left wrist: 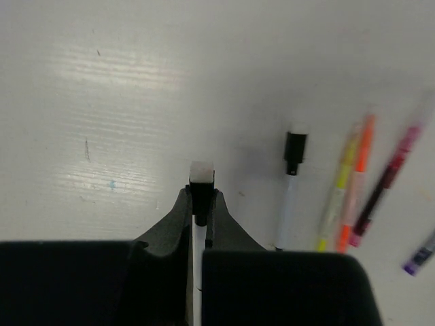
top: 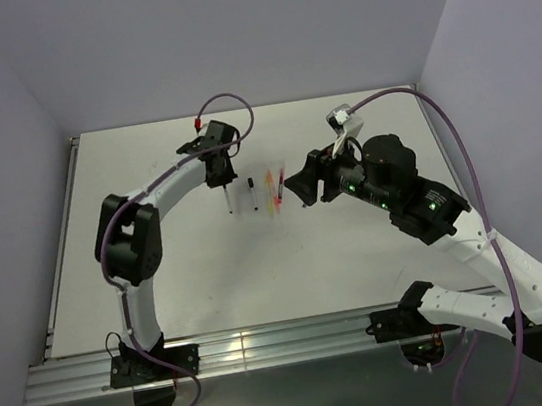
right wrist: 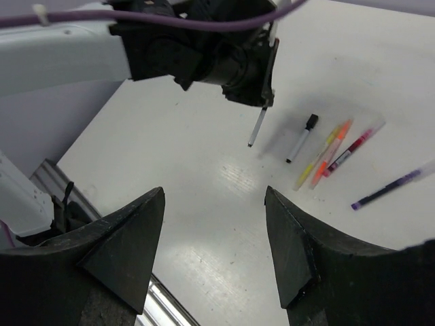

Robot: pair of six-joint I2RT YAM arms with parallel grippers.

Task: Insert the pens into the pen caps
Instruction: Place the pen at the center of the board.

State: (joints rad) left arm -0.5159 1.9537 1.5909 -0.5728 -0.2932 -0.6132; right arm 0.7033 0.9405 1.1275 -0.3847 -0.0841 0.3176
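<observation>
My left gripper (left wrist: 202,198) is shut on a thin white pen (left wrist: 202,172) with a black band near its end, and holds it above the table; this pen also shows in the right wrist view (right wrist: 257,128). To its right, lying on the table, are a white pen with a black cap end (left wrist: 291,190), a yellow pen (left wrist: 335,200), an orange pen (left wrist: 358,180), a red pen (left wrist: 382,185) and a dark purple pen (left wrist: 421,255). My right gripper (right wrist: 214,197) is open and empty, raised beside the row (top: 301,187). I see no loose cap.
The white table (top: 211,282) has a metal rail (top: 271,344) along its near edge. Grey walls close in on the left and right. A purple cable (top: 237,107) loops over the left wrist.
</observation>
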